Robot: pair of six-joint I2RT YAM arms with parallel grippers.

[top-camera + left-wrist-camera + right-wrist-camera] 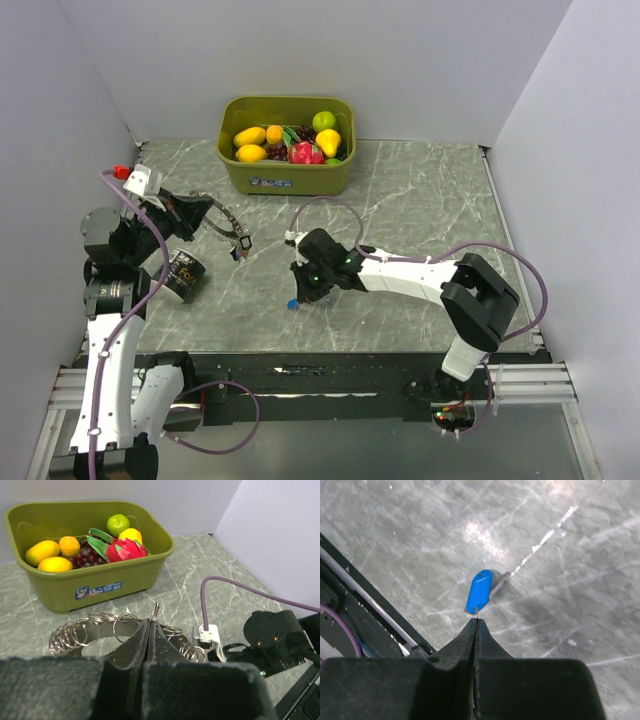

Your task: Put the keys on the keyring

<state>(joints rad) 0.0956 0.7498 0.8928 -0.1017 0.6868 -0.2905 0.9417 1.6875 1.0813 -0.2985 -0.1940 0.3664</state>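
hold: right gripper (476, 622) pinched blue key (479, 591), frame centre | left gripper (150, 629) clamped keyring (75, 632) | advice: key's loop needed squaring to ring before threading

Only one mark reads clearly: the word "Tub" on the tub's sticker.

The olive-green tub (150, 572) at the back of the worktop (200, 580) carries a blue-and-white sticker (99, 590) on its front wall. In the left wrist view the sticker begins with a small round logo, followed by lettering that ends in "Tub" and a row of tiny symbols too fine to read (the top view shows the same sticker only as a pale-blue strip). A dark can beside the left arm bears pale lettering, also too small to make out.
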